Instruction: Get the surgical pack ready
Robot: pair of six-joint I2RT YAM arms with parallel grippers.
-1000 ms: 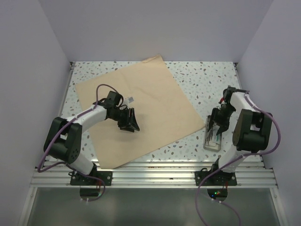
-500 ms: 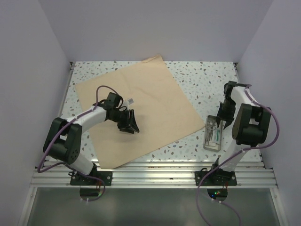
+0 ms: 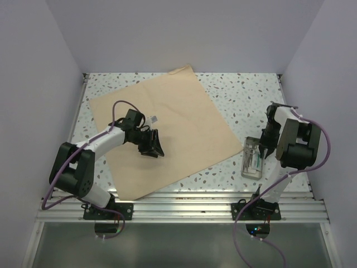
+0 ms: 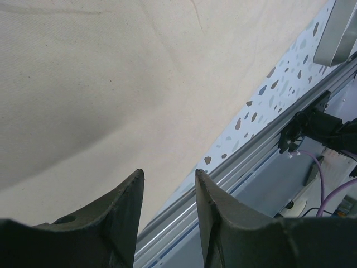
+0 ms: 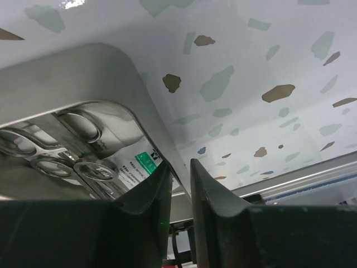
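Surgical pack (image 3: 178, 117) flat beneath left hand (image 3: 155, 151), right hand (image 3: 261, 147) at tray (image 3: 250, 174)

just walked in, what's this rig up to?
A large tan kraft-paper wrapping sheet lies flat and unfolded on the speckled table. The left end effector hangs over it, fingers apart, holding nothing. The right end effector is at the right long side of the small metal tray of ring-handled steel instruments, beside the sheet. Its fingers are nearly together at the tray's rim; whether they grip it is unclear. Nothing sits on the sheet yet.
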